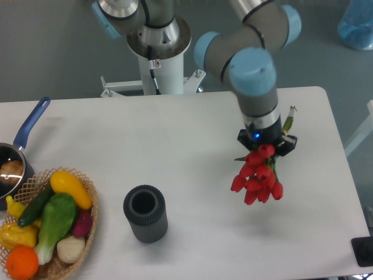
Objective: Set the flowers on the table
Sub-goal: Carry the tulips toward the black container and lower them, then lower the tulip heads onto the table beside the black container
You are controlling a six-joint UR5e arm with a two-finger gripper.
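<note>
The flowers (pixel 256 177) are a bunch of red tulip buds hanging down from my gripper (pixel 266 143), with green stem tips sticking up behind it at the right (pixel 287 121). The gripper is shut on the bunch and holds it over the right half of the white table (pixel 192 146). I cannot tell whether the buds touch the tabletop. The arm reaches in from the top and its wrist hides most of the stems.
A dark ribbed vase (pixel 145 213) stands at the front middle. A wicker basket of vegetables (pixel 49 224) sits at the front left, with a blue-handled pot (pixel 14 157) behind it. The robot base (pixel 157 52) stands at the back edge.
</note>
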